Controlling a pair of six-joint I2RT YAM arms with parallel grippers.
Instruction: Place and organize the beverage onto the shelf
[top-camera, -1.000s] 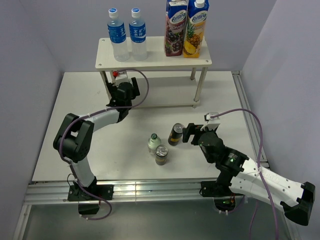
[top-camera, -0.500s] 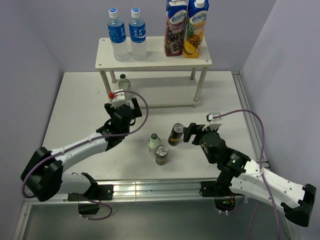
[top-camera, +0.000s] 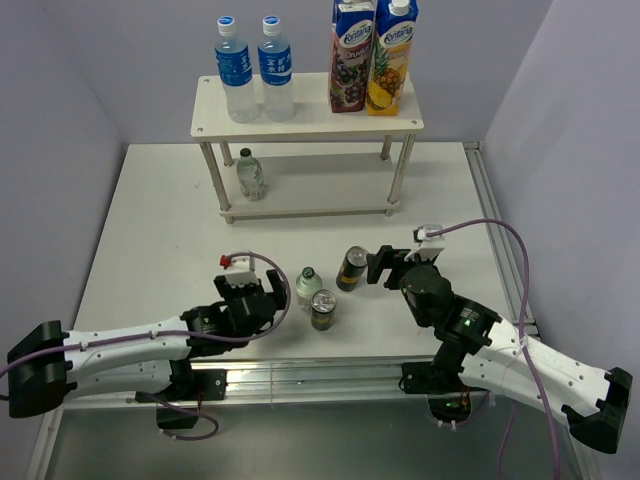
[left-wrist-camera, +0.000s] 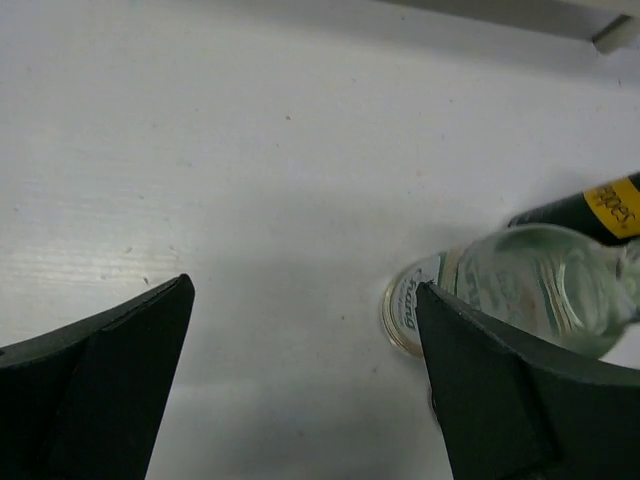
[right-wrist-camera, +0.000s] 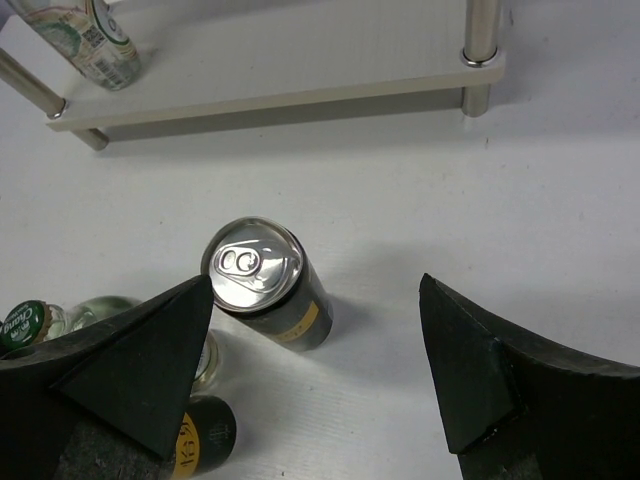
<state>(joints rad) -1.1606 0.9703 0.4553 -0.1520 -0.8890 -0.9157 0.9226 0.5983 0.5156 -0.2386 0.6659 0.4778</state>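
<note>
Surface: white table (top-camera: 150, 230) between pale lilac walls.
Shelf: cream-white two-tier rack (top-camera: 310, 122) standing at the far side of the table.
Left gripper (left-wrist-camera: 302, 300): low over the near-left table, black jaws spread wide with only bare tabletop between them.
Top board, left end: two clear, blue-labelled, blue-capped bottles, the left-hand water bottle (top-camera: 232, 70) and the right-hand water bottle (top-camera: 275, 68), upright side by side.
Lower board, left end: one short clear green-capped bottle (top-camera: 250, 175), upright.
Loose bottle (top-camera: 307, 286): same short green-capped kind, upright on the table just right of the left gripper.
Near can (top-camera: 322, 310): dark with a silver top, upright, right against the loose bottle's near side.
Far can (top-camera: 351, 268): same kind, upright on the table.
Top board, right half: purple juice carton (top-camera: 351, 55) and yellow juice carton (top-camera: 390, 55), both white-capped, side by side.
Right gripper (top-camera: 373, 267): just right of the far can, jaws wide apart and gripping nothing.
</note>
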